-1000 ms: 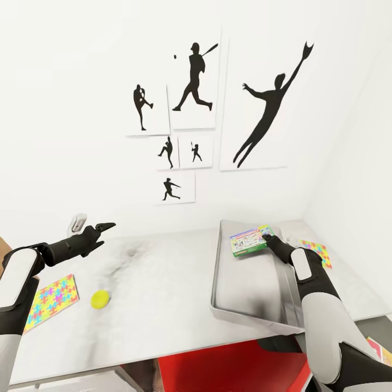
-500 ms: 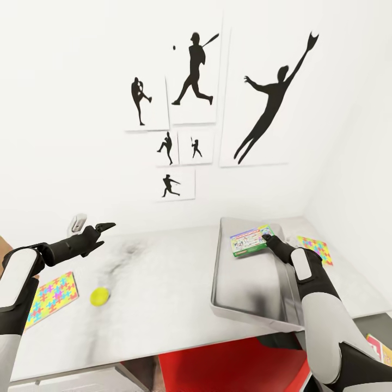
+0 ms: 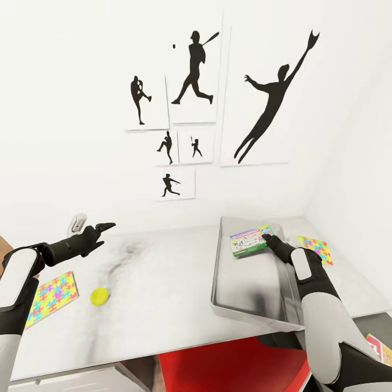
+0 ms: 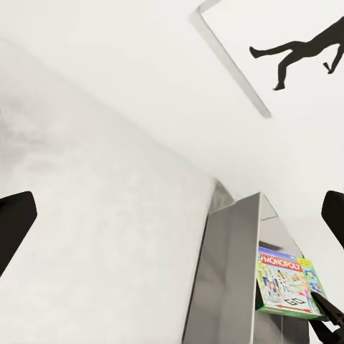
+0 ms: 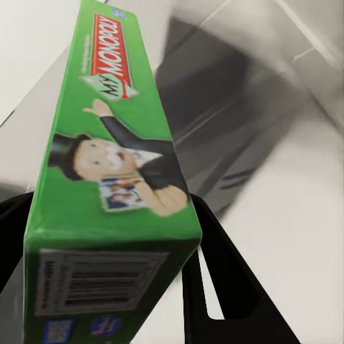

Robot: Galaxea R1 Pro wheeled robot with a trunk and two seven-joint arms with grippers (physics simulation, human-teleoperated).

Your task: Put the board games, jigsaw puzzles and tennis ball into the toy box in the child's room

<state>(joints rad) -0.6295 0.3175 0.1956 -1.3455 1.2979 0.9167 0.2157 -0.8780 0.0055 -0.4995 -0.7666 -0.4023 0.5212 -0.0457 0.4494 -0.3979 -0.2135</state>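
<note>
— Right gripper [image 3: 266, 237] was clamped on the Monopoly box [image 3: 249, 240], held above the toy box [image 3: 239, 302] near its far edge!
— And the left gripper [image 3: 106, 226] hung spread wide over the table [image 3: 163, 283]; tennis ball [image 3: 99, 296] sat around the middle of the table's depth.

The word "MONOPOLY" stands in white letters on a red banner on the green-edged board game box [image 5: 107, 179], along its narrow green side in the right wrist view and across the top of its printed face in the left wrist view [image 4: 287, 279]. A barcode sits on the box's end, its digits unreadable.
</note>
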